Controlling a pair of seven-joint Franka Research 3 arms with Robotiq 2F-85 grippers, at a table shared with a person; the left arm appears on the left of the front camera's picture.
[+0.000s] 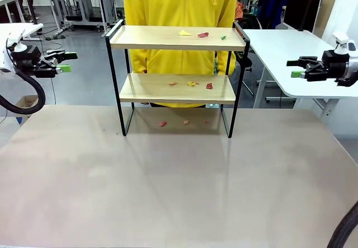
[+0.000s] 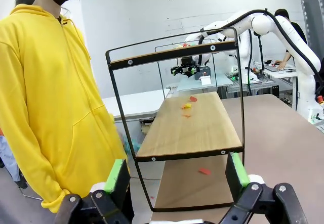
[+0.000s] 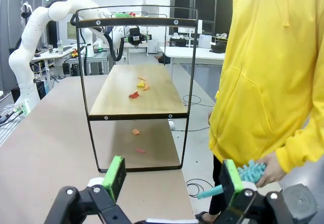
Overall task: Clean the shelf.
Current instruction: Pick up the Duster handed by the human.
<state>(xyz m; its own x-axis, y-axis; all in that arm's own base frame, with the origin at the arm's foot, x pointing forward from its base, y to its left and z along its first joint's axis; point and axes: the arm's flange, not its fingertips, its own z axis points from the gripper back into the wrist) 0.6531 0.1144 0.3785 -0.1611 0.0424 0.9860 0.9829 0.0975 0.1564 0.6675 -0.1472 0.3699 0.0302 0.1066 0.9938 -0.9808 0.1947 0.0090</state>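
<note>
The shelf (image 1: 178, 38) stands at the table's far middle: two light wooden boards in a thin black frame. Yellow, red and green scraps (image 1: 202, 34) lie on its top board, a few more scraps (image 1: 192, 83) on the lower board, and others on the table beneath (image 1: 163, 124). My left gripper (image 1: 67, 61) hovers open off the table's left side, level with the shelf. My right gripper (image 1: 292, 69) hangs open off the right side. Both wrist views look end-on at the shelf (image 2: 188, 128) (image 3: 136, 97) between open green pads (image 2: 117, 176) (image 3: 115, 171).
A person in a yellow hoodie (image 1: 179, 1) stands close behind the shelf, holding a teal brush (image 3: 251, 172) low in one hand. A white table (image 1: 279, 52) stands at the far right. The beige table (image 1: 179, 181) stretches bare in front of the shelf.
</note>
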